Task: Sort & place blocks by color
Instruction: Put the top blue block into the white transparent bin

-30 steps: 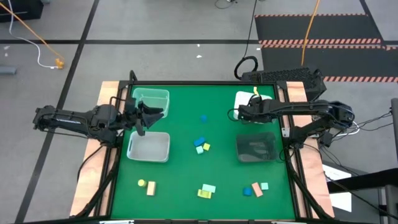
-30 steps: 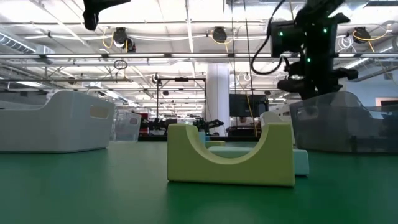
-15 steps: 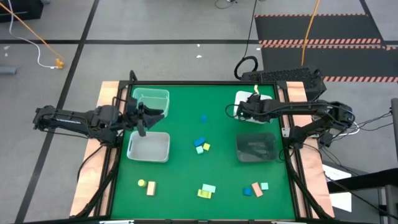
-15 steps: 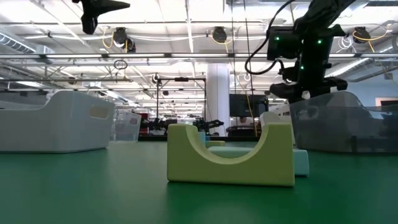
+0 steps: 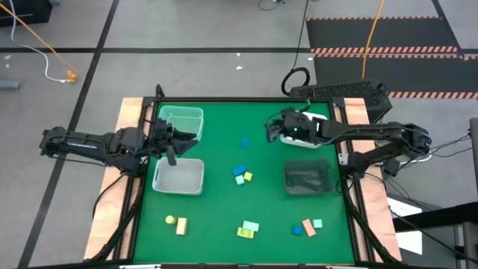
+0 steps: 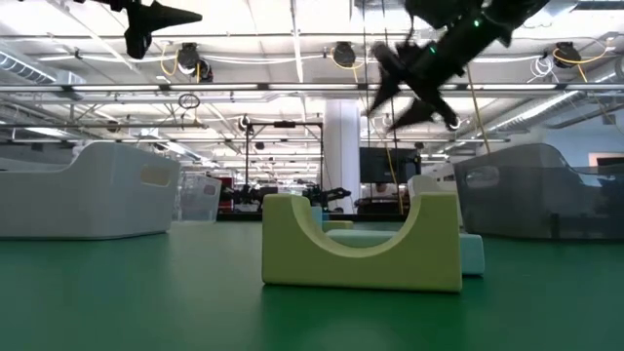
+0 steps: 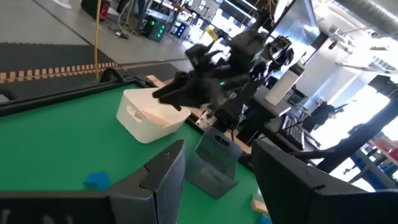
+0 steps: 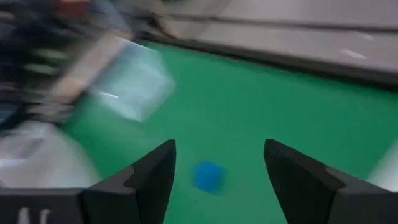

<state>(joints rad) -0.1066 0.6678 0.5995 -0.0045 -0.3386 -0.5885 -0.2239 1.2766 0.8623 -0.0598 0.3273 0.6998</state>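
Blocks lie scattered on the green table (image 5: 216, 202): a blue one (image 5: 244, 141) (image 8: 208, 175) at the far middle, a small cluster (image 5: 241, 174) in the middle, and more along the near edge, among them a yellow-green arch (image 6: 361, 244). My right gripper (image 5: 272, 128) (image 8: 217, 180) hangs open above the table, just left of the white tray (image 5: 308, 118), with nothing between its fingers. My left gripper (image 5: 179, 143) (image 7: 217, 180) waits open and empty between the clear tray (image 5: 184, 119) and the white tray (image 5: 179, 176) on the left.
A dark tray (image 5: 308, 178) stands at the right, nearer than the white one. A tan block and a yellow ball (image 5: 176, 223) lie near left, and orange, blue and teal blocks (image 5: 306, 226) near right. The middle strip of green between the trays has a few blocks on it.
My right gripper has drawn away from above the far right white tray toward the table's left, and has tipped from pointing down to slanting out over the green. The blocks on the table have stayed where they were.
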